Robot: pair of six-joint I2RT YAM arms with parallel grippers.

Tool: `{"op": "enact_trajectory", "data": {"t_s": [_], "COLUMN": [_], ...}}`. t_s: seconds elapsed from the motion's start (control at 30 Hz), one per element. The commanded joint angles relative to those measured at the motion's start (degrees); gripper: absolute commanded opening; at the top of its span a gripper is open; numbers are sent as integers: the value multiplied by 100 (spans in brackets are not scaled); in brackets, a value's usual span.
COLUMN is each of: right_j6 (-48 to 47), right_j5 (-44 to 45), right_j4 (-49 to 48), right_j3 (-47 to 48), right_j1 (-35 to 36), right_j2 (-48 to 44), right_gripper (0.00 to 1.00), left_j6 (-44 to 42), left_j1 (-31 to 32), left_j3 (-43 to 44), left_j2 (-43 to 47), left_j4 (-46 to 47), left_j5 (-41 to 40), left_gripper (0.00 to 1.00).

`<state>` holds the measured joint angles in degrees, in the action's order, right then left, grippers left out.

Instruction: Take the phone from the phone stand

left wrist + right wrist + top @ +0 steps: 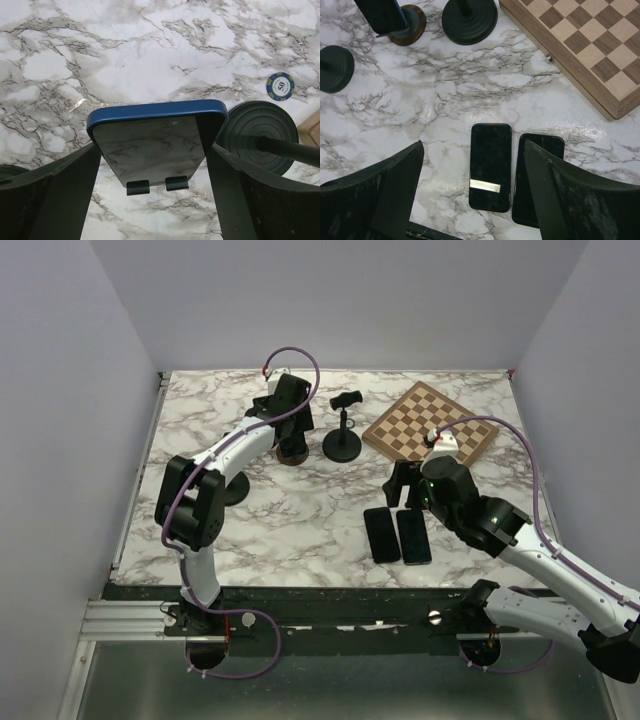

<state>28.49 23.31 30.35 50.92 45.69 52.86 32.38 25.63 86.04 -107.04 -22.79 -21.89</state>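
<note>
The phone [150,140], in a blue case with the marble mirrored in its glass, leans on the two small lips of the phone stand [137,187]. My left gripper [154,147] straddles it, jaws wide, one finger close against each long edge; whether they touch it I cannot tell. From above, the left gripper [287,418] covers the phone, and only the stand's brown base [292,454] shows. The right gripper [472,150] hangs open above two dark phones [490,165] lying flat on the table, nothing between its fingers. The right gripper [405,485] sits right of centre.
An empty black stand [343,430] stands just right of the occupied one, its round base [260,132] beside my left fingers. A blue poker chip [279,86] lies nearby. A chessboard [428,422] sits at the back right. Another black round base [232,490] is at the left.
</note>
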Motion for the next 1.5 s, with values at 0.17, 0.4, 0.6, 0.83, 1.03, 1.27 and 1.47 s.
{"op": "enact_trajectory", "data": {"t_s": [0.17,0.4,0.6,0.83,1.03,1.27,1.47], "right_j6": [26,5,-14,-26,-17,-8,0], "right_j5": [64,50,52,30,32,16,1], "right_j4": [94,103,147,121,123,135,144], "right_j3": [-21,40,108,148,138,173,175], "right_j1": [35,32,32,31,36,35,35], "right_j2": [110,90,135,168,163,126,119], "right_gripper": [88,88,88,88,88,88,88], "left_j6": [36,-12,-201,-520,-606,-270,25], "left_j1": [77,109,162,197,229,482,899], "left_j3": [420,568,478,352,298,-238,-1092], "left_j2": [-203,-316,-102,476,959,1761,2555], "left_j4": [31,-115,-76,68,-28,-695,-1235], "left_j5": [-230,-365,-626,-781,-647,-75,472], "left_gripper": [80,66,46,26,16,0,0]}}
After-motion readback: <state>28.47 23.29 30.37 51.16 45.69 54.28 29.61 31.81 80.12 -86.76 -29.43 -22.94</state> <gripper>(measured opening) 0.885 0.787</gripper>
